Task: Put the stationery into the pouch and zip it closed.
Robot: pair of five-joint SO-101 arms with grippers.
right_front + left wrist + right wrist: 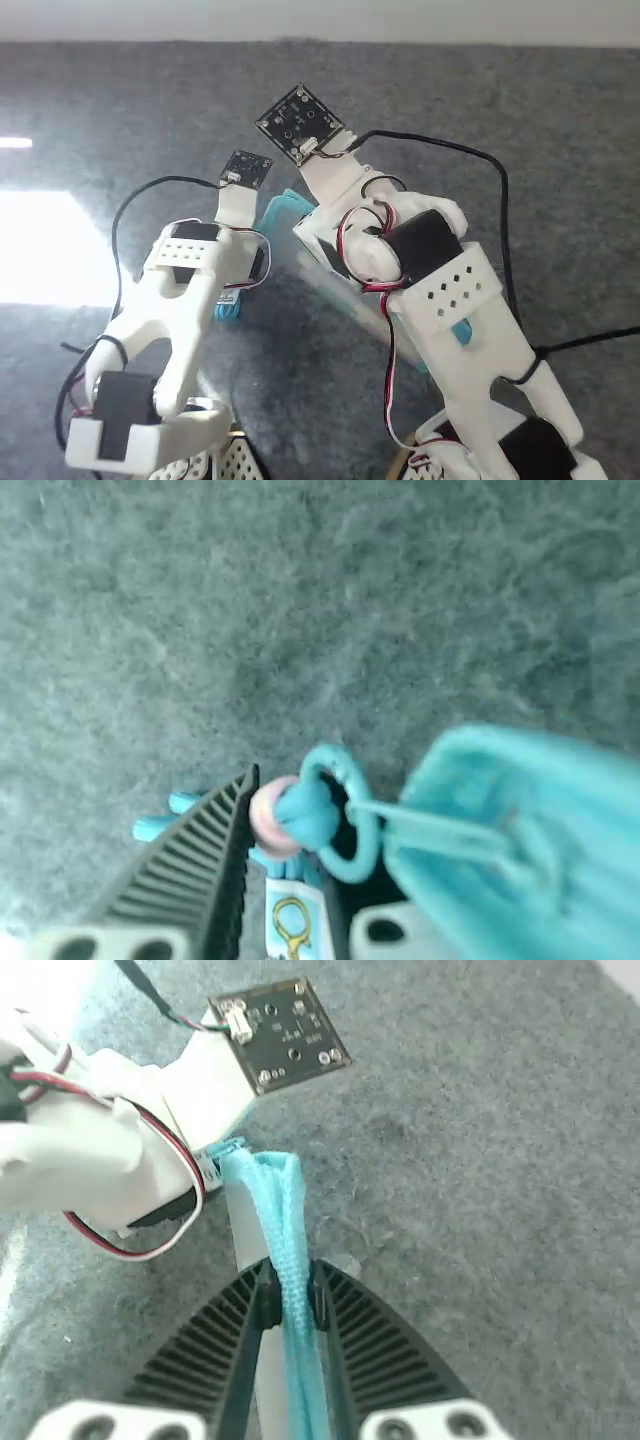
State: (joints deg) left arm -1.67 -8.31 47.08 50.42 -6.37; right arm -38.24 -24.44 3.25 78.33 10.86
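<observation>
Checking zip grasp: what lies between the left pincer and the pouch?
A teal pull ring and zipper tab, linking left pincer to pouch, in the left wrist view.

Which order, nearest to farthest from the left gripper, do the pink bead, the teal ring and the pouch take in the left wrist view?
1. The bead, between the fingers of the left gripper.
2. The ring, just beyond the bead, past the fingertips.
3. The pouch, farthest, beyond the ring.
</observation>
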